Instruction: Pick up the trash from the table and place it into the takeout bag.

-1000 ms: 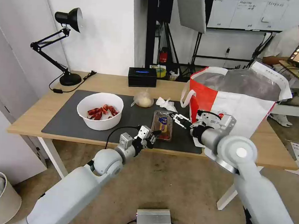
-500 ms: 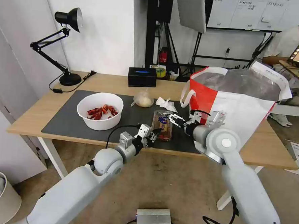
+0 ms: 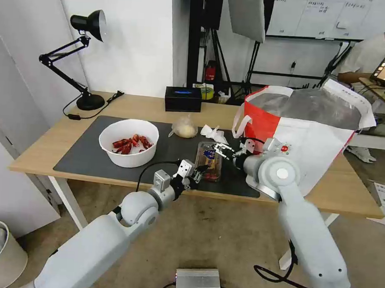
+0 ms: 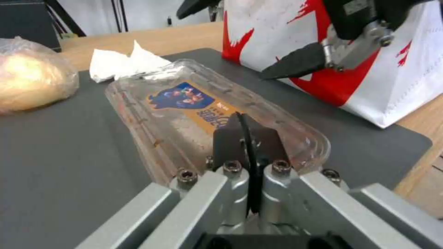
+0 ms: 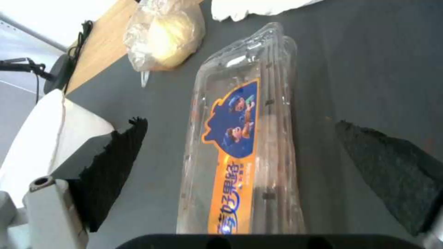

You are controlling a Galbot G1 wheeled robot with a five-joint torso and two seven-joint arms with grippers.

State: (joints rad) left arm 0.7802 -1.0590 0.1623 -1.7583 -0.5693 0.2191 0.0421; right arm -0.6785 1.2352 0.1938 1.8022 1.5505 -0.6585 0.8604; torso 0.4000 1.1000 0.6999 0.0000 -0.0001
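Right gripper (image 3: pixel 221 149) spread, straddling clear hinged tray (image 3: pixel 209 161); tray's long axis runs 12–6 between pads. Left gripper (image 3: pixel 198 172) pressed together at tray's 6 o'clock end.

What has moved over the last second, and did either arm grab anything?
The right gripper moved left from beside the bag to over the tray, open, gripping nothing. The left gripper stayed shut at the tray's near end. Bowl, knotted bag and tissue stayed put.
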